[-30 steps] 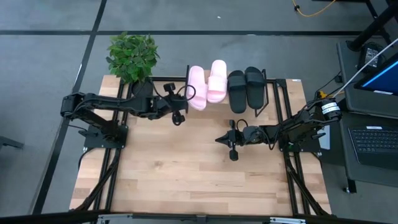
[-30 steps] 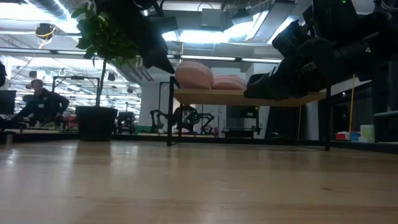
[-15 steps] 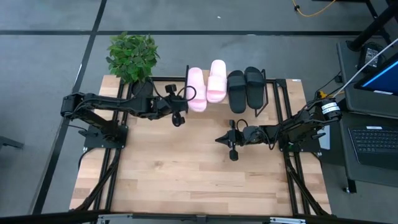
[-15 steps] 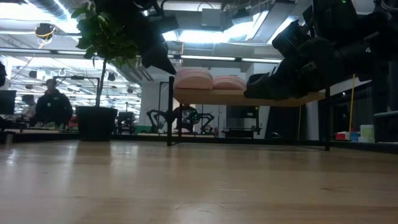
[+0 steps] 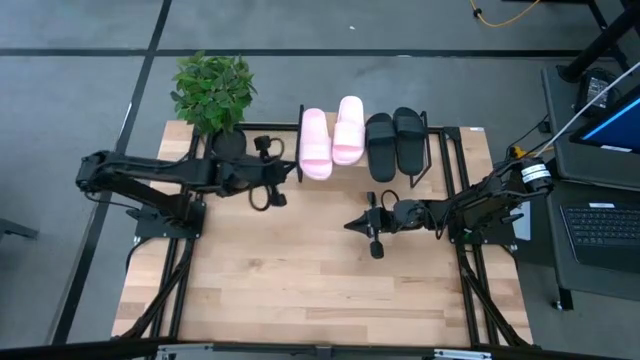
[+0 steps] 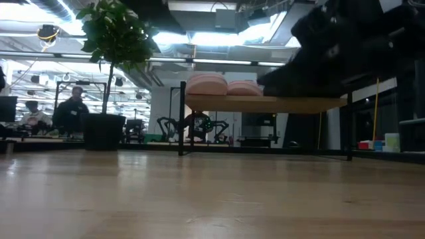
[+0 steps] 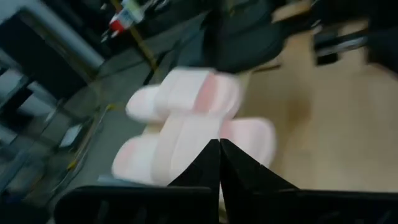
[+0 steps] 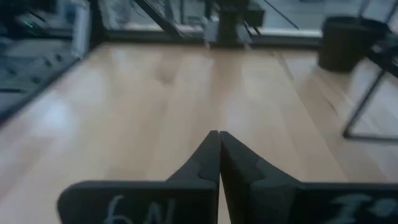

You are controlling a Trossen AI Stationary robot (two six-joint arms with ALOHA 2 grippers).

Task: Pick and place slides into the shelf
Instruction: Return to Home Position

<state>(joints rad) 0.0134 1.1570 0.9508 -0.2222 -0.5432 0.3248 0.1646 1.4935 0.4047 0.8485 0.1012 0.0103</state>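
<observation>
Two light pink slides (image 5: 315, 145) (image 5: 348, 130) and two black slides (image 5: 380, 147) (image 5: 408, 138) lie side by side, soles down, on the low shelf (image 5: 432, 150) at the table's far edge. In the low view the pink pair (image 6: 207, 84) rests on the wood plank (image 6: 265, 103). My left gripper (image 5: 282, 172) is shut and empty, just left of the shelf; its wrist view shows the pink slides (image 7: 186, 124) ahead of its shut fingers (image 7: 219, 144). My right gripper (image 5: 350, 223) hovers shut and empty over mid-table, near of the shelf.
A potted plant (image 5: 213, 92) stands at the far-left corner, just left of the shelf. Bare wooden tabletop (image 5: 300, 290) stretches across the near half. A laptop (image 5: 605, 235) sits beyond the table's right edge. A person (image 6: 73, 111) shows far off in the room.
My left gripper has risen, staying just left of the shelf. The left pink slide, which stood higher than its partner a second ago, has settled flat on the plank. The right arm has begun to rise slightly.
</observation>
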